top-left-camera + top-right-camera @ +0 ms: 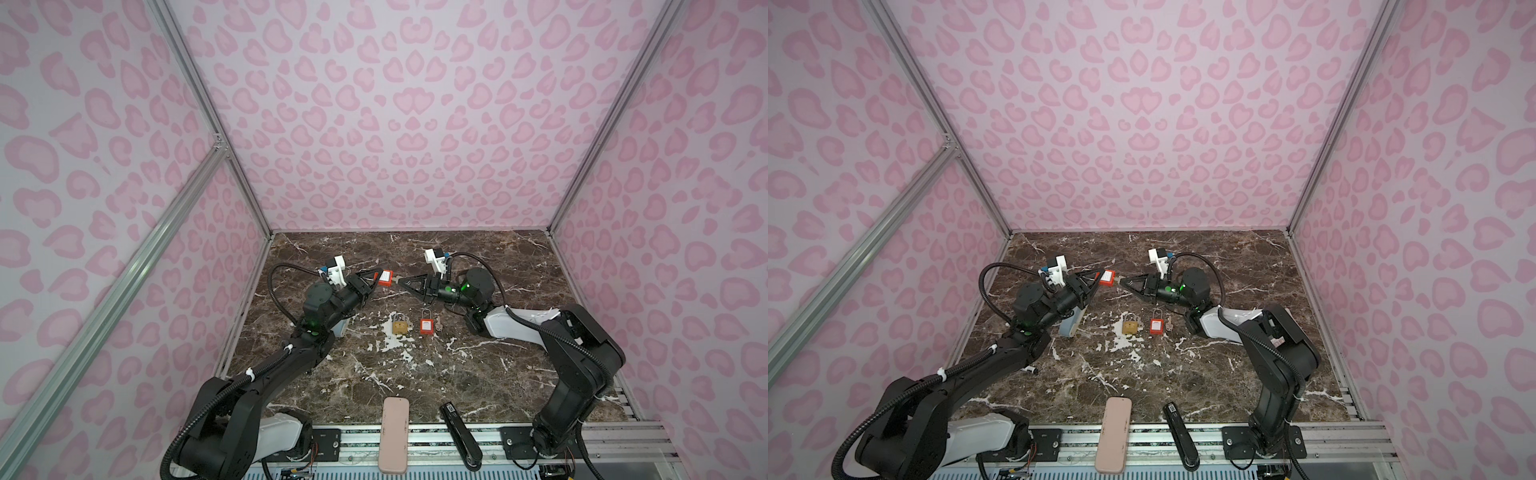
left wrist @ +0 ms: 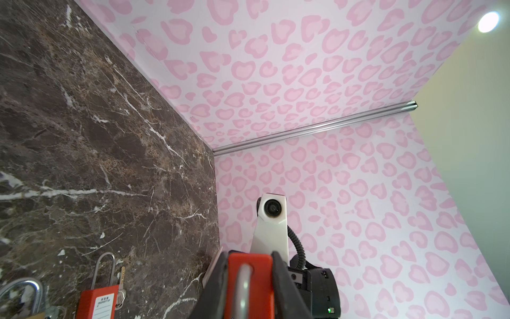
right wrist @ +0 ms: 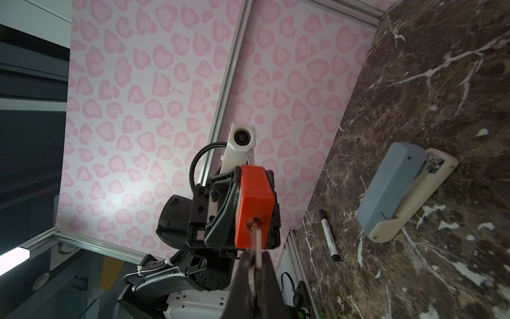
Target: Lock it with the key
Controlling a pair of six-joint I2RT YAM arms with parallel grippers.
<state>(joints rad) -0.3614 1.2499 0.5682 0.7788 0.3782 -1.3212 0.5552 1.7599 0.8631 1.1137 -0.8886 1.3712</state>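
step: key entering lock | my left claw [image 1: 375, 279] clamped on red padlock [image 1: 386, 278], lifted above desk [image 1: 457, 374] | my right claw [image 1: 401, 282] pinched on key [image 3: 258, 241], tip in keyhole | next, I think: push fully, then turn with both aligned

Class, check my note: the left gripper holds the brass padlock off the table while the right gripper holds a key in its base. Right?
No. The left gripper holds the red padlock, as the right wrist view shows; the brass padlock lies on the table. The right gripper does hold a key in its base.
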